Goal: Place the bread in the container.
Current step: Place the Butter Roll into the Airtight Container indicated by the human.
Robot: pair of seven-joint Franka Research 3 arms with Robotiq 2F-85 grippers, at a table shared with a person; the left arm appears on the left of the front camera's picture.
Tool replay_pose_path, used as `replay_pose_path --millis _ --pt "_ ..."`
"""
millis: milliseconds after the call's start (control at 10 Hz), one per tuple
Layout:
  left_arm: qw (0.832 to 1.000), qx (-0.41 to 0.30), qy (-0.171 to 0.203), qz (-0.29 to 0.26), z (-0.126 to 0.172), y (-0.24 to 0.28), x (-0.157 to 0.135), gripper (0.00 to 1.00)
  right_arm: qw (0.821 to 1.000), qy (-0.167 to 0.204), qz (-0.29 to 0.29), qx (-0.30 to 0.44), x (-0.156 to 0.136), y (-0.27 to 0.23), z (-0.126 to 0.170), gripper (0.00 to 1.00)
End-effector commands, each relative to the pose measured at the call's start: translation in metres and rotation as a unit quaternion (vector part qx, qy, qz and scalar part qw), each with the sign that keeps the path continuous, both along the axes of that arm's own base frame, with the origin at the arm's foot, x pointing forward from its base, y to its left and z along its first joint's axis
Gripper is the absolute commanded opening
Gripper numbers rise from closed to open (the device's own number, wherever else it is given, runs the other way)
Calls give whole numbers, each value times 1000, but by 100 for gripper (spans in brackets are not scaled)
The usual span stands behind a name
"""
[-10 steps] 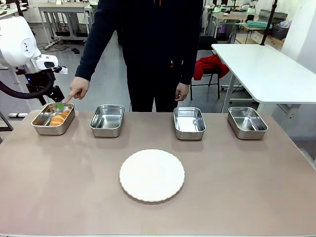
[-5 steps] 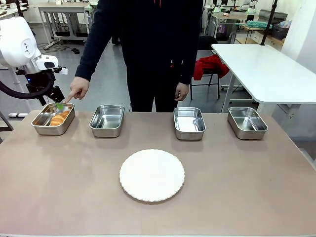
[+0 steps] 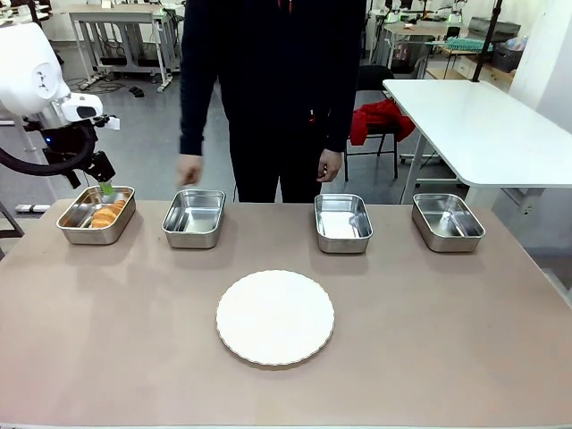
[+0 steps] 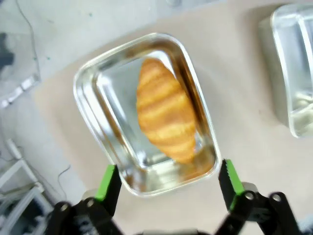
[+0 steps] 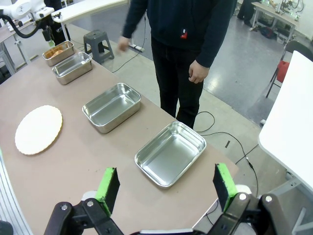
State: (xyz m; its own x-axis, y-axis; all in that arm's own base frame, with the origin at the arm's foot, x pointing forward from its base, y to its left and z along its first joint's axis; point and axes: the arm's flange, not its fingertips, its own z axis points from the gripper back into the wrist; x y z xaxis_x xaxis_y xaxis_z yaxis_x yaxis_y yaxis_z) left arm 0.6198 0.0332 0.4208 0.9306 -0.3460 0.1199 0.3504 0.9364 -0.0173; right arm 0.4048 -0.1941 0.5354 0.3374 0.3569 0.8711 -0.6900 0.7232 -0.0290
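A golden-brown croissant [image 4: 166, 111] lies inside the leftmost steel pan [image 4: 90, 105], seen as bread [image 3: 106, 214] in its pan [image 3: 75, 231] at the table's far left. My left gripper [image 4: 168, 182] hovers above that pan, open, nothing between its green pads; from the front it hangs over the pan's far edge [image 3: 105, 187]. My right gripper [image 5: 166, 185] is open and empty, high above the table's right end, looking down on the row of pans. The croissant [image 5: 55, 51] shows small in that view too.
Three empty steel pans [image 3: 193, 217] [image 3: 342, 222] [image 3: 447, 221] line the far side. A round white plate [image 3: 275, 316] sits mid-table. A person in dark clothes stands at the far edge, one hand [image 3: 188, 169] hanging above the second pan.
The person's hand has left the leftmost pan, where it was pointing, and swung right toward the second pan. My left gripper has risen slightly.
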Motion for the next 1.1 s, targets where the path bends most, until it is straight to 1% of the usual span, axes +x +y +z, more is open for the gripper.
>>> replay_pose_path --millis 0,300,400,500,600,700,800,900,1000 --pt "998 16 -32 44 20 -20 -82 100 1000 -3 3 1 -1 0 1 100" --pt "994 11 -88 59 24 -46 -170 100 1000 -3 3 1 -1 0 1 100" --pt "993 2 -97 63 25 -46 -200 100 1000 -3 3 1 -1 0 1 100" --pt "991 -2 -109 75 25 -43 -221 100 1000 -3 3 1 -1 0 1 100" --pt "990 -7 -111 89 19 -37 -238 100 1000 -3 3 1 -1 0 1 100" --pt "990 -21 -105 93 11 -34 -249 100 1000 -3 3 1 -1 0 1 100" --pt "990 -29 -105 87 5 -33 -255 100 1000 -3 3 1 -1 0 1 100" --pt "992 -21 -90 85 3 -30 -252 100 1000 -3 3 1 -1 0 1 100" --pt "991 -15 -105 83 29 -33 -229 100 1000 -3 3 1 -1 0 1 100"
